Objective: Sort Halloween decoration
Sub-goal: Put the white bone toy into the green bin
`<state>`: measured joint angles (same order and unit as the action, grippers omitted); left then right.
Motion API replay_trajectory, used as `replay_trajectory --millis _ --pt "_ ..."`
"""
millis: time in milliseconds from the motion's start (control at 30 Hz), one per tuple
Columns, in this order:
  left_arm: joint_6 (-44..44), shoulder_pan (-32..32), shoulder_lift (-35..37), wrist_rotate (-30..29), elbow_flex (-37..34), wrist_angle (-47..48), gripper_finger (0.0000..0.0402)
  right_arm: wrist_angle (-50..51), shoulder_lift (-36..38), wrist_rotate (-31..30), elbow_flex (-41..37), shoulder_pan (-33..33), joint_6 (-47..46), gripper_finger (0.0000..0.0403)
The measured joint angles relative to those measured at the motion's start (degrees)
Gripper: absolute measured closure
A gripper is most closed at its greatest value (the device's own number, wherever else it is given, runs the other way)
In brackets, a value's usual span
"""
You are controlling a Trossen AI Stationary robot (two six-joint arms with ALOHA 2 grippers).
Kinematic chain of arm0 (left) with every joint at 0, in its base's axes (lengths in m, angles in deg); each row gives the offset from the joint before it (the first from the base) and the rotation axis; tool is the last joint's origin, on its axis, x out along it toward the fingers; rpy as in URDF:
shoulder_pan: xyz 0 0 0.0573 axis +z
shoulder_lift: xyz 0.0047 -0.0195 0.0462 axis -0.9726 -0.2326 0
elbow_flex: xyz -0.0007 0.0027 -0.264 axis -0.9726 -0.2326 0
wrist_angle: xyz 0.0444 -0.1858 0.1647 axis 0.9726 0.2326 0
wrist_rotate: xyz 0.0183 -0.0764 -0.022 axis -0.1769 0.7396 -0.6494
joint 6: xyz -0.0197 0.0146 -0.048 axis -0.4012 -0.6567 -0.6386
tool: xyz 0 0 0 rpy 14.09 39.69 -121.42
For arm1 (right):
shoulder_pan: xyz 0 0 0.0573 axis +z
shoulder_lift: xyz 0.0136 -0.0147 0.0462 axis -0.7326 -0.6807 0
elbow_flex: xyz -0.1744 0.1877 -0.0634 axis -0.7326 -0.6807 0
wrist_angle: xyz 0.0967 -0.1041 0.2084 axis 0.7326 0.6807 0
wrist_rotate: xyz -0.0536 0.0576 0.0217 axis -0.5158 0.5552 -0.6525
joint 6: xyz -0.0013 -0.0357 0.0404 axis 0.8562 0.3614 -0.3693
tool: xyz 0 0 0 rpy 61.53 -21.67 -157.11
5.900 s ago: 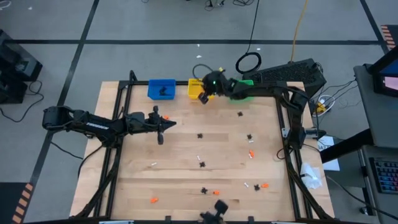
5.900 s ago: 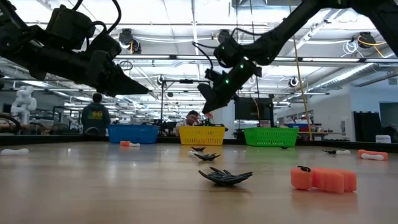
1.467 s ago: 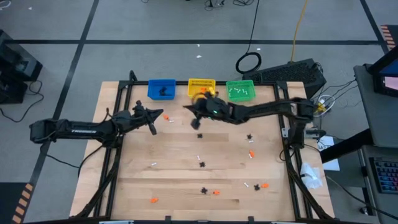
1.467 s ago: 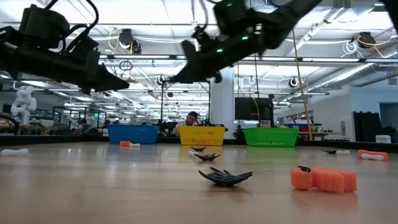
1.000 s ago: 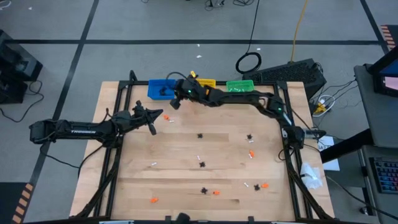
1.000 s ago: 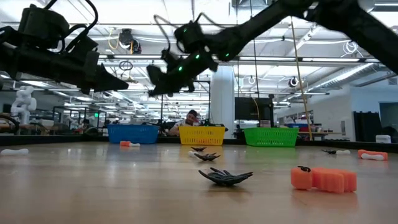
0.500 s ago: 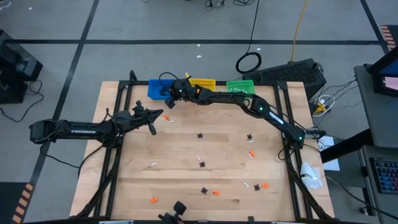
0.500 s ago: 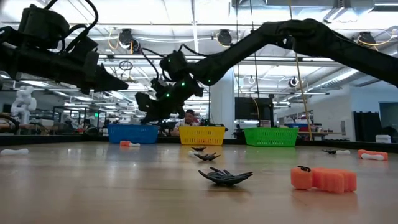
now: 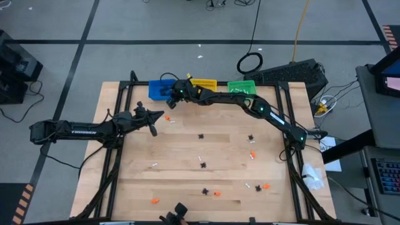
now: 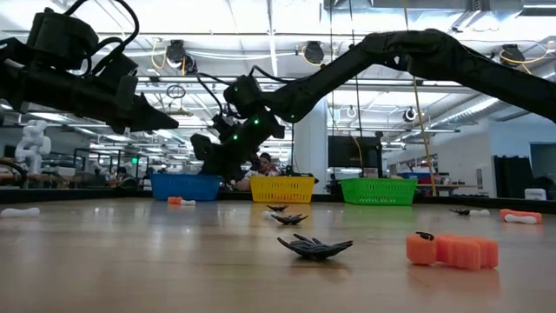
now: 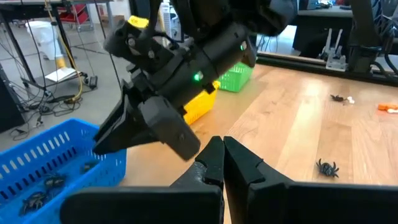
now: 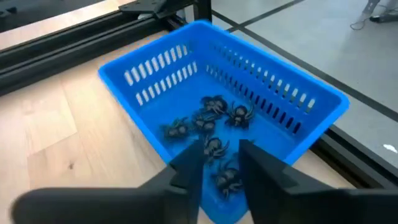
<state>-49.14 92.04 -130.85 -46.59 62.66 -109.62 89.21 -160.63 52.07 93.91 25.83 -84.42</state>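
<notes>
right two-finger gripper (image 12: 217,163) parted, seemingly empty, over blue slotted plastic bin (image 12: 158,81) | black plastic spiders (image 12: 214,118) inside | left gripper (image 11: 222,163) closed, empty

The right arm (image 9: 250,105) is now reaching far across the worktop, its jaws hanging just above the near rim of the blue bin (image 12: 224,118), after being over the yellow bin and then mid-worktop. Those jaws are parting, a gap showing between the fingers (image 12: 186,171), and a black spider (image 12: 213,148) is lying right between and beyond them among the others in the bin.
</notes>
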Motion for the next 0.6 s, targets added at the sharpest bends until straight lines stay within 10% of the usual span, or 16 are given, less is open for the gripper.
replay_trajectory --millis 267,600 --pt "0.00 -0.01 0.01 0.01 -0.02 0.15 0.0402 8.40 6.34 0.34 -0.01 1.22 4.88 0.0268" --pt "0.02 -0.02 -0.01 1.22 -0.02 1.29 0.0402 8.55 9.87 0.13 -4.70 3.07 9.99 0.0394"
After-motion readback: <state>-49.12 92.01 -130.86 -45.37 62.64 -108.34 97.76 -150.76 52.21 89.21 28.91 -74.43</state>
